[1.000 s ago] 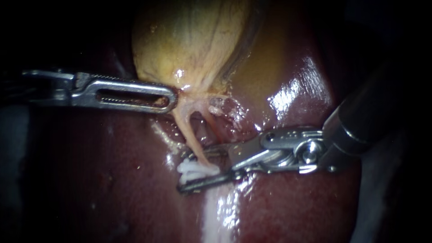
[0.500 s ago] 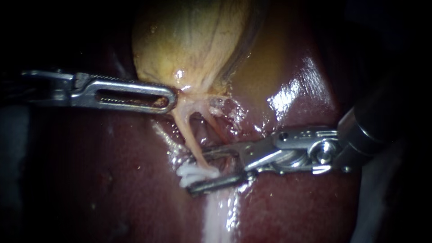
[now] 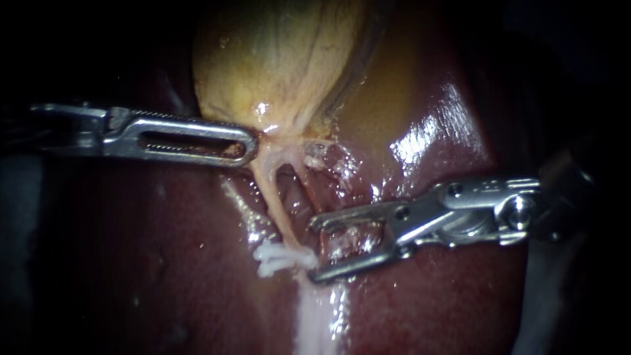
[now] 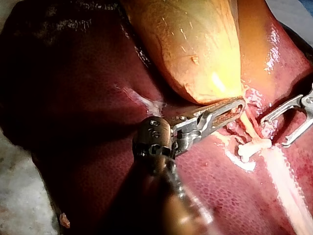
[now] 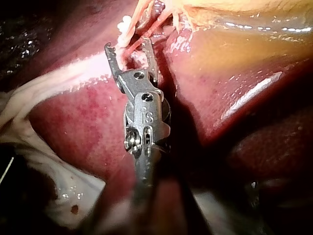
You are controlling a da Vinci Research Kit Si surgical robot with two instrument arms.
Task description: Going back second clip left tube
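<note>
Right instrument point(image 3: 315, 251) jaws gaping, empty, just beside the white clip point(image 3: 279, 258) on the left tube point(image 3: 275, 200). Left instrument point(image 3: 244, 143) clamped on the gallbladder point(image 3: 276, 59) neck. Danger — lower jaw snagging that clip, tearing the stretched tube.

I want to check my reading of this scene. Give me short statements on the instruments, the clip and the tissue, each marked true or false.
1. The right instrument has open, empty jaws. True.
2. A white clip sits on the left tube. True.
3. The left instrument has wide-open jaws. False: they are shut on the gallbladder at its neck.
4. In the endoscope view the gallbladder lies below the clip. False: it lies above.
</note>
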